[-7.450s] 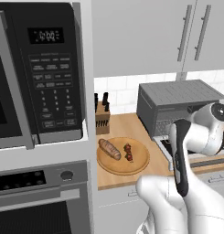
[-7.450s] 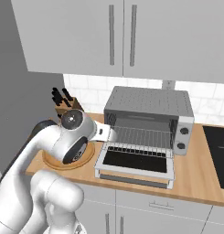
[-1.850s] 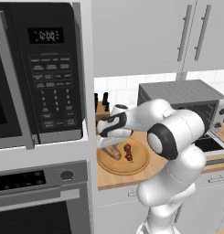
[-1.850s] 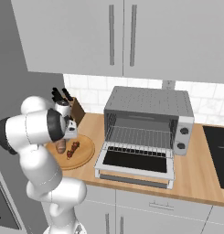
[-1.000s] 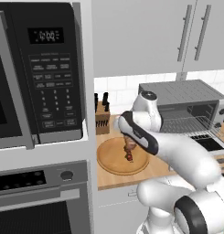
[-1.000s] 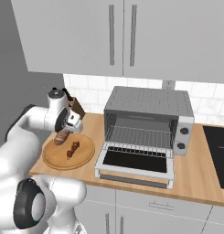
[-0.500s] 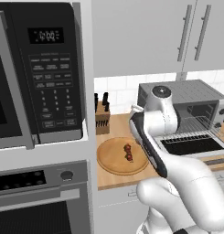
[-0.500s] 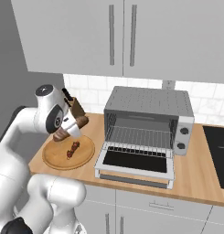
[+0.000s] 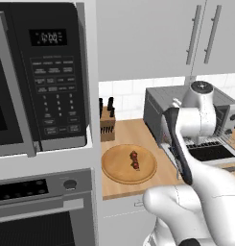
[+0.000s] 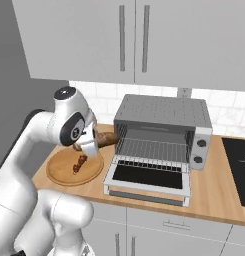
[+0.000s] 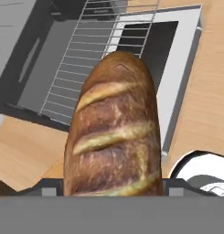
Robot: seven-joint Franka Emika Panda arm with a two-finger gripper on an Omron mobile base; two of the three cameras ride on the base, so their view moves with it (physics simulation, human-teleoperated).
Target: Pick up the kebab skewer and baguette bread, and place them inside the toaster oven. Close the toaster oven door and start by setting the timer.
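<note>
Baguette bread (image 10: 107,138) has come off the wooden board since ~2 s ago; the arm has swung it from over the board toward the toaster oven (image 10: 161,122). You've got it held in the air in the gripper (image 10: 92,144), pinched near its back end, front end pointing at the oven's left front corner, just short of the opening. In the hand view the loaf (image 11: 114,132) runs straight out from the fingers, slashes up, w/ the wire rack (image 11: 93,55) and the dropped door beyond it. Fingers are closed on the bread, set wide by its girth; the tips themselves show on either side of the loaf.

Kebab skewer (image 10: 80,163) lies on the round wooden board (image 10: 59,172), a bit right of centre, same spot as in the earlier frames; in the left base view you see it (image 9: 134,160) as red and dark chunks on the board (image 9: 116,166).

Toaster oven door (image 10: 146,179) lies flat open, reaching out toward the counter's front edge, glass face up. Rack sits inside the oven, bare. Oven stands mid-counter against the tiled back wall, board on the counter's left part beside it.

Knife block (image 9: 107,123) sits at the back left corner of the counter (image 10: 219,190), behind the board. Microwave (image 9: 42,77) is mounted in the tall unit left of the counter, wall oven (image 9: 44,206) below it.
</note>
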